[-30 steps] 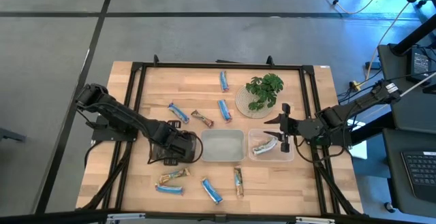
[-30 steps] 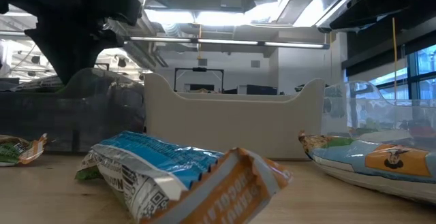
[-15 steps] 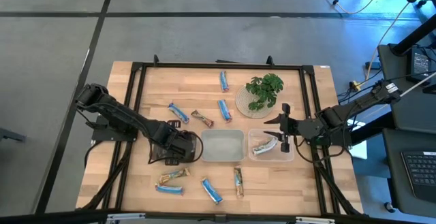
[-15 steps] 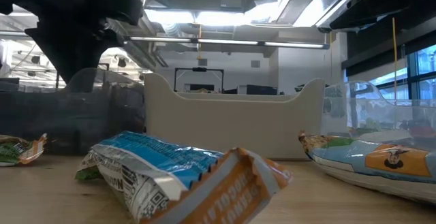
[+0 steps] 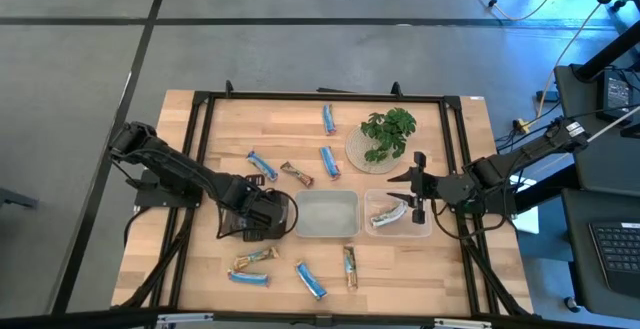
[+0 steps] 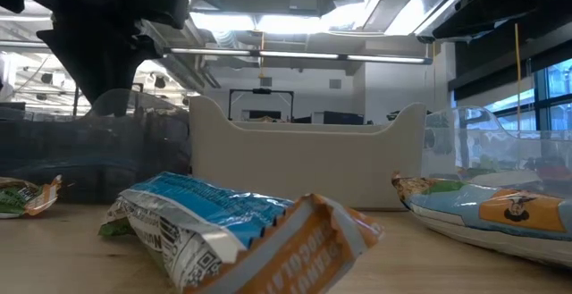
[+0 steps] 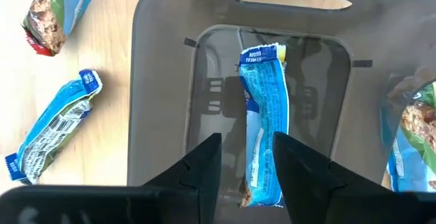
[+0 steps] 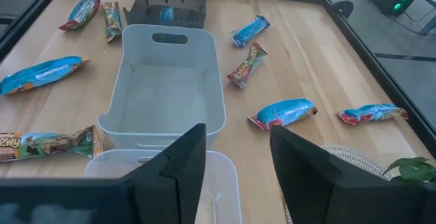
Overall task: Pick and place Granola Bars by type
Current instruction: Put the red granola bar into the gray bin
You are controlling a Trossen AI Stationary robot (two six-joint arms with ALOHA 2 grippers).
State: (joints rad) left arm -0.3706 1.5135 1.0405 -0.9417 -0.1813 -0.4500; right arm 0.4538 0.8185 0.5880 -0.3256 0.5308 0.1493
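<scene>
My left gripper (image 5: 262, 215) hangs open over the dark translucent tray (image 7: 163, 60). A bright blue bar (image 7: 263, 108) lies flat on the tray's floor; my fingers stand on either side of it and above it. My right gripper (image 5: 418, 198) waits open over the clear tray (image 5: 425, 227), where a silvery-green bar (image 5: 385, 214) lies. The pale tray (image 5: 325, 215) sits between the two. Loose bars rest on the wood: blue ones (image 5: 328, 119) (image 5: 329, 161) (image 5: 262, 165), a brown/red one (image 5: 297, 174), and several near the near edge (image 5: 255, 259) (image 5: 311, 280) (image 5: 349, 266).
A leafy plant on a round plate (image 5: 385, 137) stands at the far side, close behind the clear tray. A black frame (image 5: 320, 96) runs around the tabletop. In the low view a blue bar (image 6: 206, 222) and a brown one (image 6: 308, 249) lie close to the camera.
In the low view my left arm has shifted slightly above the dark tray. My left gripper has let the blue bar go into the dark tray; the other bars and the trays have stayed where they were.
</scene>
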